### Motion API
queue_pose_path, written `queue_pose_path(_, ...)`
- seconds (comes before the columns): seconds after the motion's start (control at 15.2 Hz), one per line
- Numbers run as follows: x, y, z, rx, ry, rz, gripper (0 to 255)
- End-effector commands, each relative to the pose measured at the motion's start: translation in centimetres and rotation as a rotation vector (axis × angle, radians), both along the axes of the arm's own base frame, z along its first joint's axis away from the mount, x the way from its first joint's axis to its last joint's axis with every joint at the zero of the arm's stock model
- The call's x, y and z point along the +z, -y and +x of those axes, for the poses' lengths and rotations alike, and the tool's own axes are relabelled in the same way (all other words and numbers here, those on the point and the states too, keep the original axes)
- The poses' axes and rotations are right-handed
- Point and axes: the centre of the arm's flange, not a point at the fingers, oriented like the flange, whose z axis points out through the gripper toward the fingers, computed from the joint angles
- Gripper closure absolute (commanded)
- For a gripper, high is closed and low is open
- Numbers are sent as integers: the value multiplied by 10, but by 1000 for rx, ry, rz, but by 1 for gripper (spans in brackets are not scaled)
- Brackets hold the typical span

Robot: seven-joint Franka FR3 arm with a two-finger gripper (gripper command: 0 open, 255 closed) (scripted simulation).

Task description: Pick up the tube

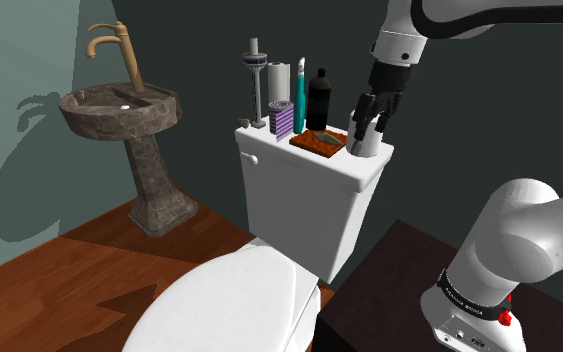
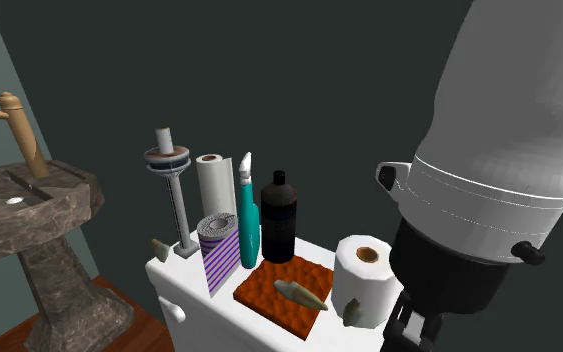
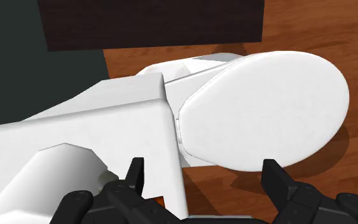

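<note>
tube (image 2: pixel 359 288): white roll, hollow brown core; likely light, soft, crushable. grasp across outer sides, gently. gripper (image 3: pixel 203 164) wide open, empty.

Dim overall, hard-edged shadow of the sink (image 1: pixel 119 108) thrown leftward onto the teal wall (image 1: pixel 14 60) in the shoulder view; white toilet lid (image 3: pixel 266 108) brightly, evenly lit.

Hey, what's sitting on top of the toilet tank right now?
On the tank lid: a grey stand, a tall white roll, a purple striped cylinder, a teal bottle, a black bottle, an orange mat and a toilet roll. The arm hides the lid beyond that roll.
</note>
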Motion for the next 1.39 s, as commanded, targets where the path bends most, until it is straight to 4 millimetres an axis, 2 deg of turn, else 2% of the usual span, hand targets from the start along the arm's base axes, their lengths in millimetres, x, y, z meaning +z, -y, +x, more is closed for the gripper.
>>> queue_pose_path(0.0, 0, 0, 0, 0, 0, 0, 0)
queue_pose_path(0.66, 2, 38, 78, -64, 241, -157, 0)
queue_pose_path(1.32, 29, 79, 150, -129, 481, -314, 0)
